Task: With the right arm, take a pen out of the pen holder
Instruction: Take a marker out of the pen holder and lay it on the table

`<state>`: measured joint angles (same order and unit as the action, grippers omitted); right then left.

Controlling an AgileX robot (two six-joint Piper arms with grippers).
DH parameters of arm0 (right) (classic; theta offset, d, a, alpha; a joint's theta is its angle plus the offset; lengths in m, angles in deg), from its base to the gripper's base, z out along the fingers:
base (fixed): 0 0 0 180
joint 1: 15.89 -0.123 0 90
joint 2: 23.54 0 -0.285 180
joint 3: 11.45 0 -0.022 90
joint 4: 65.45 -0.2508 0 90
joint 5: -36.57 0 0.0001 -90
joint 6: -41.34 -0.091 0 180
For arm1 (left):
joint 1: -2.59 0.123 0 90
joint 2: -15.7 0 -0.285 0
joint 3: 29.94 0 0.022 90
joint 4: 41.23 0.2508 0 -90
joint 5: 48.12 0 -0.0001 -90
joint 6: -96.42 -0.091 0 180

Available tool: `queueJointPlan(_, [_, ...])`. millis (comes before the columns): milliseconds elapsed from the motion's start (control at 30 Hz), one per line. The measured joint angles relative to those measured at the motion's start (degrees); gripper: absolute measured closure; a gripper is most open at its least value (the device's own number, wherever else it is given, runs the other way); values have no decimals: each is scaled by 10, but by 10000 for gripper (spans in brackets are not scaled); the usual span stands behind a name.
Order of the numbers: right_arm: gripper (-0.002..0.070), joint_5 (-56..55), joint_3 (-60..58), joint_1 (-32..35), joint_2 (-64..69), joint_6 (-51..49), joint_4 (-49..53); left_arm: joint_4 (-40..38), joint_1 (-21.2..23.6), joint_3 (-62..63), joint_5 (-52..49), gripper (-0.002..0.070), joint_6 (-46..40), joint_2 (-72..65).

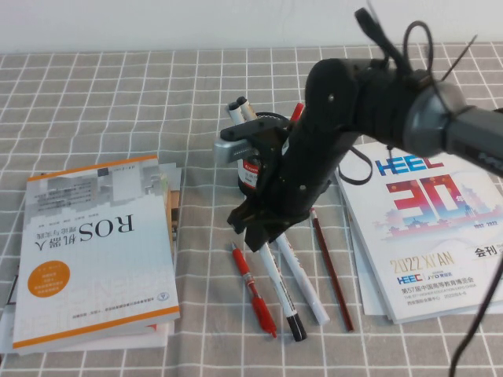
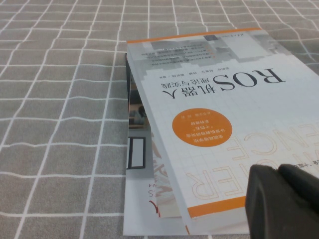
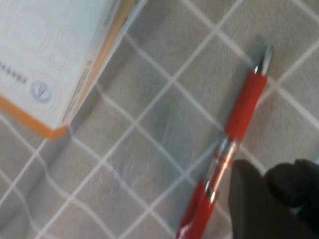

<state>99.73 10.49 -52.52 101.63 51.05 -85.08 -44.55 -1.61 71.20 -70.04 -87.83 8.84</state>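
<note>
Up in the high view, the right gripper (image 1: 255,230) is hanging low over the checked cloth (image 1: 118,102), just in front of the pen holder (image 1: 248,176), which is standing mid-table with markers (image 1: 239,111) poking up behind the arm. A white marker (image 1: 283,294) is running out from under that claw, beside a red pen (image 1: 253,289). Clamped or merely covered? I cannot tell. My read: it is heading to the holder to take out a pen.

Over to the left wrist view: the left gripper (image 2: 280,199) is idling above a corner of the ROS book (image 2: 214,99), tips together on nothing, keeping out of the other arm's way.

Right wrist view now: the red pen (image 3: 244,107) is lying on the cloth close beneath the claw's dark bulk.
</note>
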Motion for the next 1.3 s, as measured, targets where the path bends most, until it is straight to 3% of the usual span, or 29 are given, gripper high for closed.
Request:
queueJointPlan(433, [563, -55, 21, 0, 49, 0, 8, 0, 0, 0, 0, 678, 0, 0])
queueJointPlan(667, [444, -64, 21, 0, 51, 1, 16, 0, 0, 0, 0, 678, 0, 0])
queueJointPlan(867, [420, -65, 21, 0, 50, 1, 20, 0, 0, 0, 0, 678, 0, 0])
queueJointPlan(967, [452, -60, 21, -7, 33, -7, 32, 0, 0, 0, 0, 678, 0, 0])
queueJointPlan(1167, [665, -90, -75, -39, -127, -10, 67, 0, 0, 0, 0, 678, 0, 0])
queueJointPlan(1300, [682, -101, -156, -43, -246, -11, 81, 0, 0, 0, 0, 678, 0, 0])
